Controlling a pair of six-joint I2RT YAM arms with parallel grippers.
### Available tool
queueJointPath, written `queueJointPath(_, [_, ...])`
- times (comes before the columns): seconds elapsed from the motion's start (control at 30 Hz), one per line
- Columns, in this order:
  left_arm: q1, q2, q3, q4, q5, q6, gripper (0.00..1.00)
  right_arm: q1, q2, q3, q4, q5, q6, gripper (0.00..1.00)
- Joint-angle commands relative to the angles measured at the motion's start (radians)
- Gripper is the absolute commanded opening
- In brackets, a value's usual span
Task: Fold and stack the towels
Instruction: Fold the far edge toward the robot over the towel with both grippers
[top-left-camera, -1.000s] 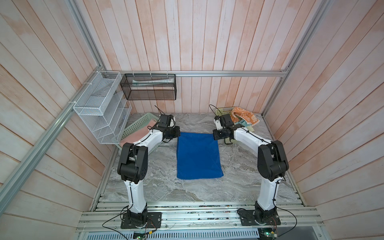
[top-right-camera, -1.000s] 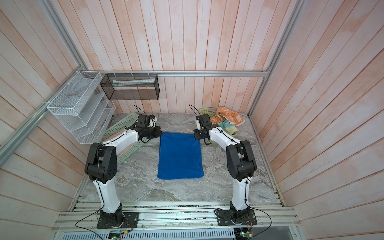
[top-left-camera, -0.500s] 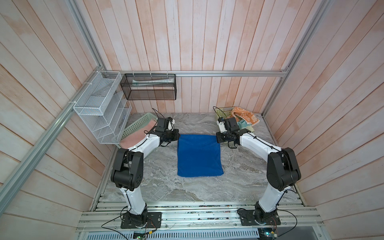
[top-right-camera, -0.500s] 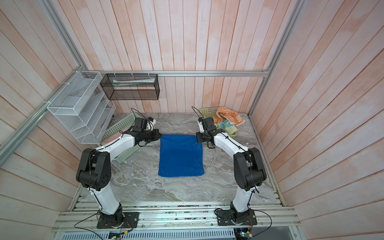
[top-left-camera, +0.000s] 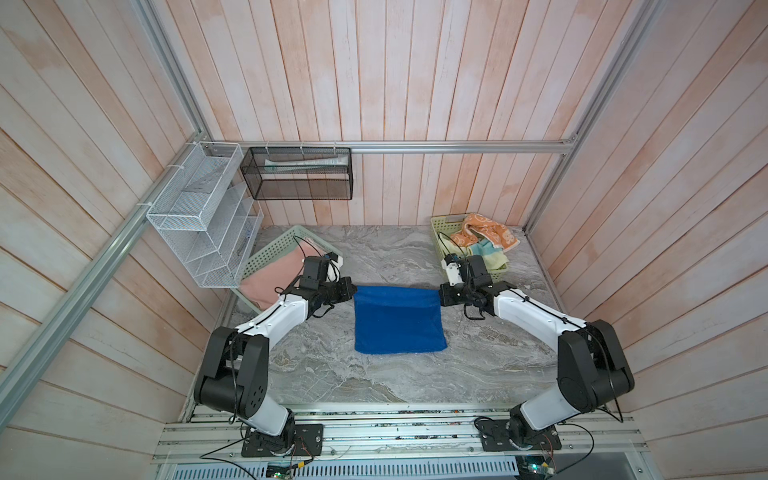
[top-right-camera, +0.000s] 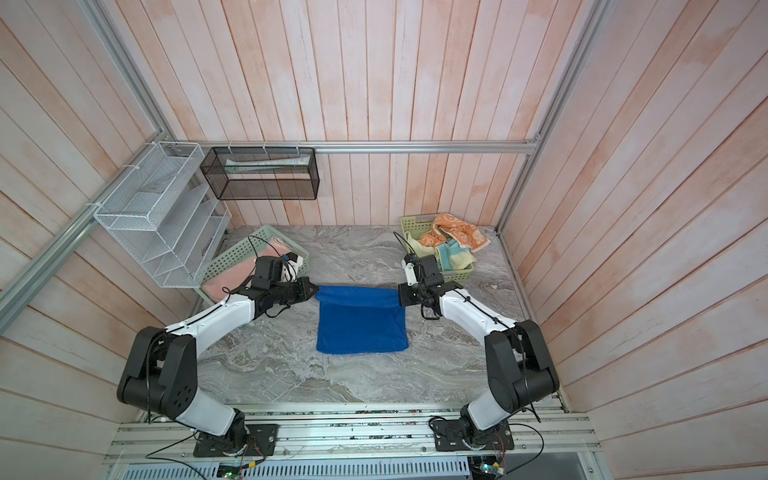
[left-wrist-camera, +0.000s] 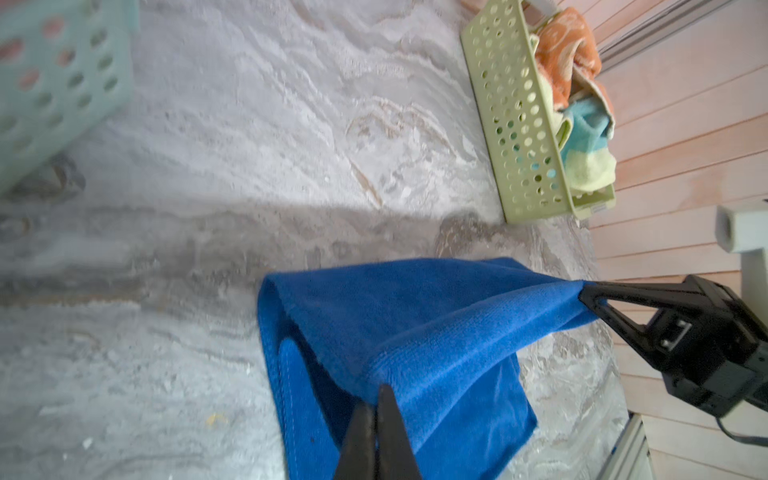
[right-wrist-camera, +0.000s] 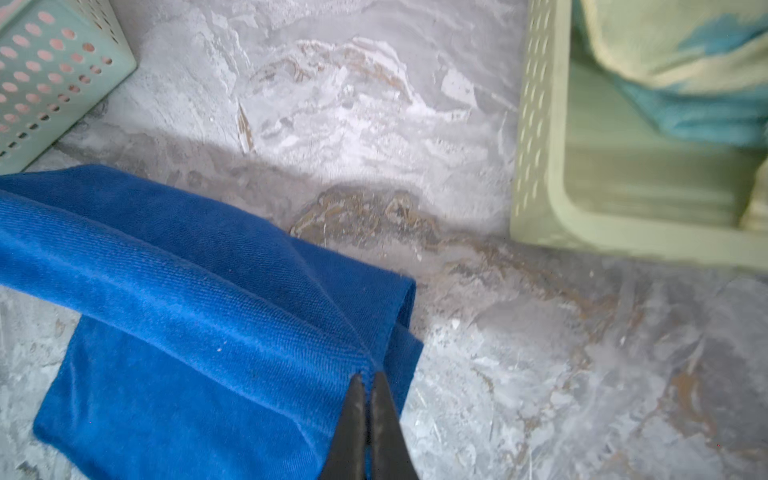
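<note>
Pale wooden planks (top-left-camera: 415, 83) wall in a grey marbled tabletop (top-left-camera: 395, 257). Reading both top views as a clock face, the back wall is 12 and the arm bases sit toward 6.

The left arm (top-left-camera: 282, 316) reaches in from 7 and the right arm (top-left-camera: 532, 316) from 5, with their elbows now lower and wider apart than a second ago. A white wire rack (top-left-camera: 199, 224) hangs at 10 and a black mesh basket (top-left-camera: 297, 174) at 11.

The blue towel (top-left-camera: 399, 324) sits at the centre of the table, its 6 o'clock part flat on the marble. Its 12 o'clock edge lay flat and further back a second ago. That edge is now raised off the surface, stretched taut between the grippers and drawn toward 6, so the towel looks shorter than before. Both wrist views show a soft fold curling under the raised edge.

A mint basket (top-left-camera: 272, 249) at 10 holds the pink towel (top-left-camera: 270, 280). A yellow-green basket (top-left-camera: 441, 220) at 1 holds the crumpled orange towel (top-left-camera: 488, 232) and the pale yellow towel (top-left-camera: 488, 254) with its teal patch — all where they were.

The left gripper (top-left-camera: 352, 291) has its jaws pressed together on the towel's far corner on the 9 side. The right gripper (top-left-camera: 440, 297) pinches the far corner on the 3 side the same way.
</note>
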Motion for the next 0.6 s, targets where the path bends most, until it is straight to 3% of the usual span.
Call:
queueJointPath(0.0, [-0.02, -0.058, -0.094, 0.068, 0.018, -0.05, 0.0, 0.013, -0.056, -0.076, 0.028, -0.036, 0.053, 0.0])
queueJointPath(0.27, [-0.053, -0.094, -0.303, 0.166, 0.018, -0.133, 0.0, 0.022, -0.114, -0.256, 0.085, -0.132, 0.108, 0.02])
queueJointPath(0.37, [-0.062, -0.09, -0.316, 0.158, 0.015, -0.137, 0.0, 0.025, -0.106, -0.255, 0.057, -0.172, 0.106, 0.18])
queueJointPath(0.47, [-0.062, -0.092, -0.317, 0.143, 0.012, -0.136, 0.11, 0.025, -0.107, -0.26, 0.04, -0.184, 0.111, 0.26])
queueJointPath(0.53, [-0.062, -0.094, -0.318, 0.145, 0.018, -0.14, 0.12, 0.025, -0.111, -0.262, 0.037, -0.195, 0.11, 0.23])
queueJointPath(0.57, [-0.062, -0.092, -0.319, 0.145, 0.025, -0.14, 0.08, 0.025, -0.109, -0.263, 0.035, -0.201, 0.112, 0.18])
